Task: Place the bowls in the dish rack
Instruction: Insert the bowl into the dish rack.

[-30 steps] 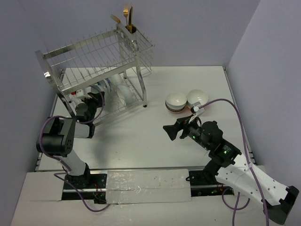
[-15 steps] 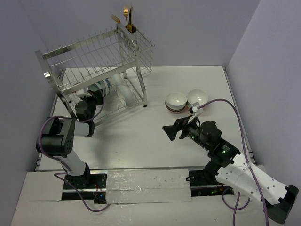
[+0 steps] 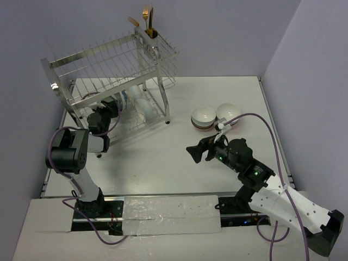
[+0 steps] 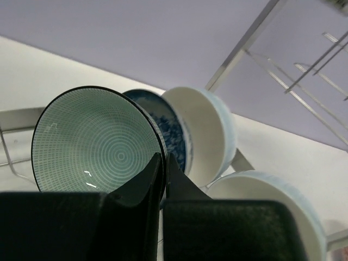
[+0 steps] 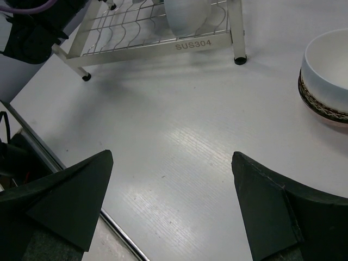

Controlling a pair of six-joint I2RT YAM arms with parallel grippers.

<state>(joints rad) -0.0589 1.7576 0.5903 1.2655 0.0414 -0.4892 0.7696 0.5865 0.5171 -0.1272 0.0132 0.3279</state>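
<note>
My left gripper (image 4: 162, 157) is shut on the rim of a teal-lined bowl (image 4: 103, 147), held on edge in the lower tier of the silver dish rack (image 3: 109, 60). Behind it stand a blue-patterned bowl (image 4: 166, 122) and a white bowl (image 4: 204, 130), with another white bowl (image 4: 272, 201) lower right. From above, the left gripper (image 3: 109, 104) is under the rack's upper shelf. More bowls (image 3: 203, 116) (image 3: 229, 113) sit stacked on the table at the right. My right gripper (image 3: 194, 152) hangs open over bare table (image 5: 171, 157), near a brown-banded bowl (image 5: 326, 70).
Gold cutlery (image 3: 148, 19) stands in the cup at the rack's far corner. The rack's front leg (image 5: 238, 54) and lower rail (image 5: 190, 46) lie ahead of the right gripper. Purple walls close in the table on three sides.
My left gripper has pushed a little further up into the rack's lower tier with the teal bowl. The right arm has shifted slightly left, jaws still wide.
</note>
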